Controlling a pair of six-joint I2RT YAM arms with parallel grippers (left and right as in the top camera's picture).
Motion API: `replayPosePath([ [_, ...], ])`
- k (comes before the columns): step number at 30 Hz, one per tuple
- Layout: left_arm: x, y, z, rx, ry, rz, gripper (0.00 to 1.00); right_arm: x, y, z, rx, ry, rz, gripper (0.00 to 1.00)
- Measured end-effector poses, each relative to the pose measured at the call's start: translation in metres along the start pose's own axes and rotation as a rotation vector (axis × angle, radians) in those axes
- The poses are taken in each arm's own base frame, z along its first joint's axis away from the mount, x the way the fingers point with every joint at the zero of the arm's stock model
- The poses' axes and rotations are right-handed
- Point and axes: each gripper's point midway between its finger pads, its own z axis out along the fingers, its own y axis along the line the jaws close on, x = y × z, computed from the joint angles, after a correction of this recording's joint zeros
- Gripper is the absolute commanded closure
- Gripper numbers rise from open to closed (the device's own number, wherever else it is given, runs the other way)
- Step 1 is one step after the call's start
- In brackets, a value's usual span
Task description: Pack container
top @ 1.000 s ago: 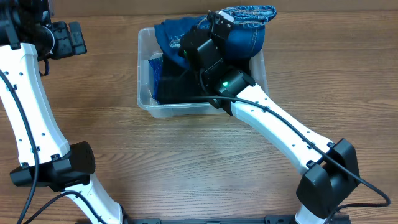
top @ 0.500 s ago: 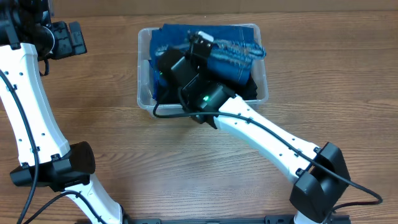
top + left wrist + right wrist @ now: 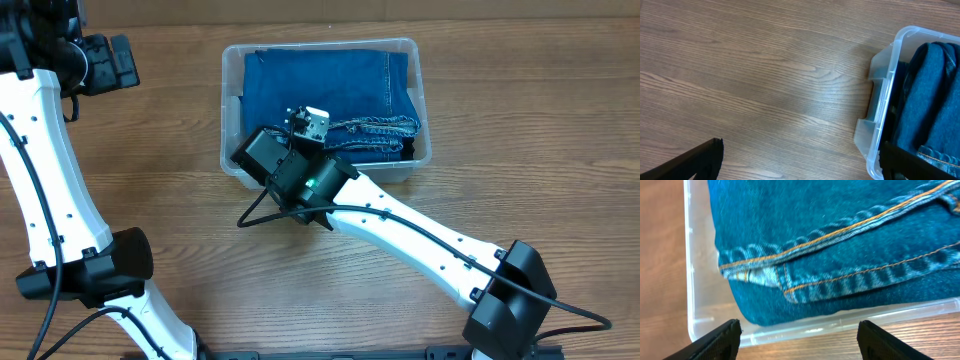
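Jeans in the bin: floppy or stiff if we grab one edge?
Likely floppy: the jeans lie folded, so a pinched edge would drape. Probably heavyish: thick seamed denim. They fill the container, so lifting may drag it.

Bright, even light — soft shadows on the brown wood-grain table (image 3: pixel 560 120), faint glare on the clear plastic rectangular container (image 3: pixel 840 323).

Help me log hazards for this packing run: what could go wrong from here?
The right hand sits close above the near rim of the container; pulling away, it might clip the rim and drag it. The jeans have a frayed hem bunched by the right wall that may ride over it.
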Motion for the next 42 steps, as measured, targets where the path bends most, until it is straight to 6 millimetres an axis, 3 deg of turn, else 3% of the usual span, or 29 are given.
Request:
replayPosePath([
  [1,0.0,0.0,0.0,0.0,-0.001,0.0,0.0,0.002,0.002,0.0,-0.01,0.015,-0.056,0.37],
  [2,0.0,0.0,0.0,0.0,0.0,0.0,0.0,0.005,0.004,0.0,-0.023,0.028,-0.143,0.66],
  [3,0.0,0.0,0.0,0.0,0.0,0.0,0.0,0.005,0.007,0.0,-0.038,0.03,-0.208,0.8],
  [5,0.0,0.0,0.0,0.0,0.0,0.0,0.0,-0.003,0.009,0.0,-0.055,0.008,-0.341,0.96],
  [8,0.0,0.0,0.0,0.0,0.0,0.0,0.0,-0.036,0.002,0.001,-0.057,-0.054,-0.401,0.96],
  [12,0.0,0.0,0.0,0.0,0.0,0.0,0.0,-0.099,-0.027,0.016,-0.037,-0.135,-0.318,0.96],
  [15,0.0,0.0,0.0,0.0,0.0,0.0,0.0,-0.124,-0.046,0.027,-0.067,-0.123,-0.254,0.96],
  [17,0.0,0.0,0.0,0.0,0.0,0.0,0.0,-0.119,-0.046,0.038,-0.09,-0.079,-0.252,0.96],
  [19,0.0,0.0,0.0,0.0,0.0,0.0,0.0,-0.085,-0.045,0.077,-0.099,0.056,-0.278,0.96],
  [20,0.0,0.0,0.0,0.0,0.0,0.0,0.0,-0.053,-0.05,0.11,-0.086,0.163,-0.294,0.96],
  [21,0.0,0.0,0.0,0.0,0.0,0.0,0.0,-0.046,-0.052,0.118,-0.082,0.191,-0.295,0.96],
  [29,0.0,0.0,0.0,0.0,0.0,0.0,0.0,-0.049,-0.046,0.11,-0.101,0.229,-0.286,0.96],
  [32,0.0,0.0,0.0,0.0,0.0,0.0,0.0,-0.063,-0.025,0.095,-0.166,0.212,-0.285,0.96],
  [34,0.0,0.0,0.0,0.0,0.0,0.0,0.0,-0.094,0.011,0.072,-0.276,0.107,-0.283,0.96],
  [36,0.0,0.0,0.0,0.0,0.0,0.0,0.0,-0.106,0.028,0.062,-0.338,0.049,-0.293,0.96],
  [40,0.0,0.0,0.0,0.0,0.0,0.0,0.0,-0.115,0.048,0.057,-0.403,-0.011,-0.303,0.96],
  [42,0.0,0.0,0.0,0.0,0.0,0.0,0.0,-0.111,0.049,0.069,-0.401,-0.005,-0.305,0.96],
])
